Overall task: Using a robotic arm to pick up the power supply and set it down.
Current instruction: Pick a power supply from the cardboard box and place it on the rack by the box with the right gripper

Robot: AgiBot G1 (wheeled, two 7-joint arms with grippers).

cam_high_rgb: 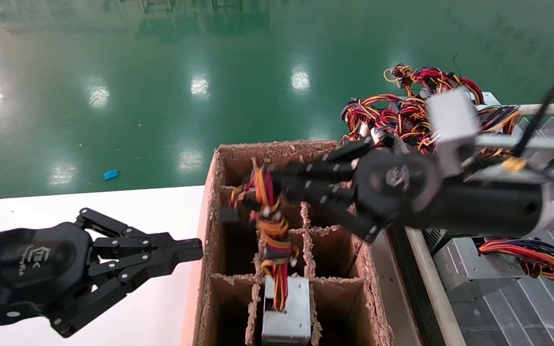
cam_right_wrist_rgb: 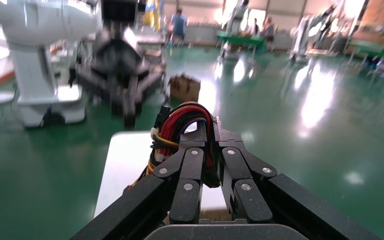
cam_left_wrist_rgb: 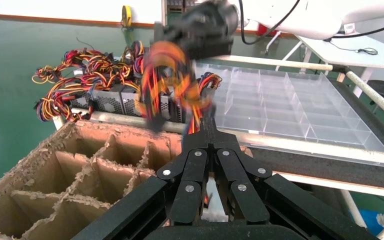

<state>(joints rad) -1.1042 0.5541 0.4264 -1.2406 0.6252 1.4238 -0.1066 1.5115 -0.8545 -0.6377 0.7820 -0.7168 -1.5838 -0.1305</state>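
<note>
Power supply [cam_high_rgb: 286, 310]: silver-grey metal box, high in the near middle cell of the divided cardboard box [cam_high_rgb: 217, 192], its wire bundle [cam_high_rgb: 272, 226] running straight up and away from it.

Right hand [cam_high_rgb: 277, 185] reaches in from the right, above the cardboard box, fingers clamped on the upper part of the wire bundle; in the right wrist view the red, yellow and black wires sit pinched between the fingertips [cam_right_wrist_rgb: 200, 137]. So the metal box lies below the hand and toward the robot, long axis roughly vertical along the taut bundle. Whether it hangs free or rests on the cell floor is unclear, probably partly lifted.

Left hand [cam_high_rgb: 188, 250] is closed and empty over the white worktop [cam_high_rgb: 128, 211], just beside the cardboard box, idle.

Right arm is the nearer and already engaged.
</note>
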